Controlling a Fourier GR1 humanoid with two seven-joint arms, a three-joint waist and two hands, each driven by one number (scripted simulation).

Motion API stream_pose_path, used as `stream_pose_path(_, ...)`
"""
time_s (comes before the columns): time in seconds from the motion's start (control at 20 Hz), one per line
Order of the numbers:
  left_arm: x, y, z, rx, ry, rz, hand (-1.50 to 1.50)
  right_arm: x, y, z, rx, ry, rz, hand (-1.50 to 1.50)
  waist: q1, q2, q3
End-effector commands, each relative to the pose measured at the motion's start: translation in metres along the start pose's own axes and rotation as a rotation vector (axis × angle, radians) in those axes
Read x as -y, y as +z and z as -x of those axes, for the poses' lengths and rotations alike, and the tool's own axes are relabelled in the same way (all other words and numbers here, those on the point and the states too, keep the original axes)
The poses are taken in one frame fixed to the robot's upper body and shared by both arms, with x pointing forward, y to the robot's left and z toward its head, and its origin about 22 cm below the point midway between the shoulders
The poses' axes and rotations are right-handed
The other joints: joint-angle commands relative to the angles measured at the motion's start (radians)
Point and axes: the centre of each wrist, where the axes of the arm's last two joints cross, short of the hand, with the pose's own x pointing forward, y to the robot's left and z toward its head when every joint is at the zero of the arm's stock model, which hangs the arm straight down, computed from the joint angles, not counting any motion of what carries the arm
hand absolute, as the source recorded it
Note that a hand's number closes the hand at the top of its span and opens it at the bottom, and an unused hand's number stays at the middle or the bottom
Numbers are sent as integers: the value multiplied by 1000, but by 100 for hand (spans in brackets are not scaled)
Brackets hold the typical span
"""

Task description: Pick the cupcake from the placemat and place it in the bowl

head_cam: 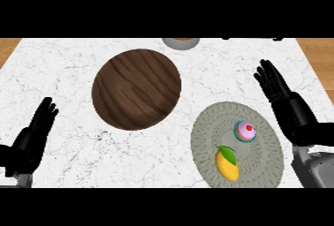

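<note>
Two things share that grey placemat [207,145]: the cupcake [246,131] with its pink frosting and red cherry, sitting toward the mat's right side, and a mango [228,163] just below and left of it, near enough to be a nuisance imo. The right hand [282,95] is up beside the mat's right edge, fingers straight and open, holding nothing, not touching the cupcake. The left hand [31,137] is parked open near the left edge, fingers up, also empty. Biggest risk I see: when the right hand comes down over the cupcake, its fingers could clip the mango and knock it around, or squash the frosting if it closes from the top. Other snag is the target. The big dark wooden bowl [136,88] sits well apart to the upper left, so it's a long carry across the counter [65,66]. There's also a small grey dish [180,43] at the far edge, half cut off, easy to mix up.
</note>
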Motion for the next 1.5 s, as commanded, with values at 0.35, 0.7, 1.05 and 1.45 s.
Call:
stream_pose_path(0.35, 92, -10, -44, 112, 34, 421, 0, 77, 9, -3, -116, 554, 39, 150, -21, 11, 37)
stream_pose_path(0.7, 122, -11, -58, 113, 44, 452, 0, 56, 14, 28, -79, 453, -112, -150, 1, 5, 37)
stream_pose_path(1.05, 126, -5, -57, 113, 65, 486, 0, 62, -33, -23, -250, 896, -277, -150, 23, 5, 34)
stream_pose_path(1.45, 131, -21, -64, 103, 43, 483, 0, 35, -60, -59, -648, 1099, -712, -150, 25, 7, 32)
